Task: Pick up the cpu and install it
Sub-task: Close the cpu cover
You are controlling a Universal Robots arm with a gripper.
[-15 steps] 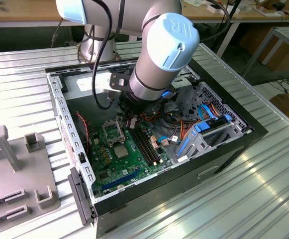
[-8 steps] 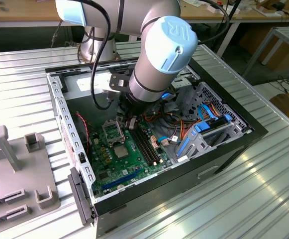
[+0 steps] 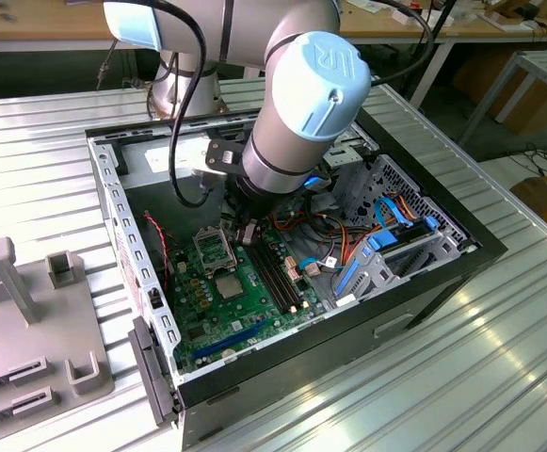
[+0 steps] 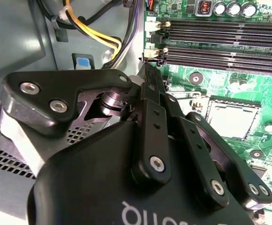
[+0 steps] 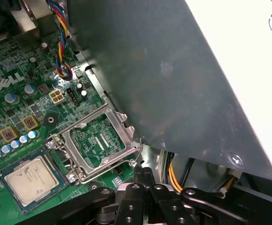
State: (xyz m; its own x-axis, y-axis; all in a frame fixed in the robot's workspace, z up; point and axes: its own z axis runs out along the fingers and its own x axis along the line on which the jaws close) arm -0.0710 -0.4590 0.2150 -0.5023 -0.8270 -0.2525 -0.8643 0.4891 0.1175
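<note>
While the cpu (image 5: 29, 177) already lies flat in its socket, the gripper (image 5: 143, 174) hangs beside the raised silver socket frame (image 5: 98, 143) with fingers pressed together, holding nothing. Good practice, I judge, is nudging that frame gently, keeping clear of the chip.

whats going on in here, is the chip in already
A robot arm reaches into an open black computer case, its black gripper shut and holding nothing, beside the hinged silver socket frame, which stands open. The small square grey-topped cpu already lies in its socket on the green motherboard.
</note>
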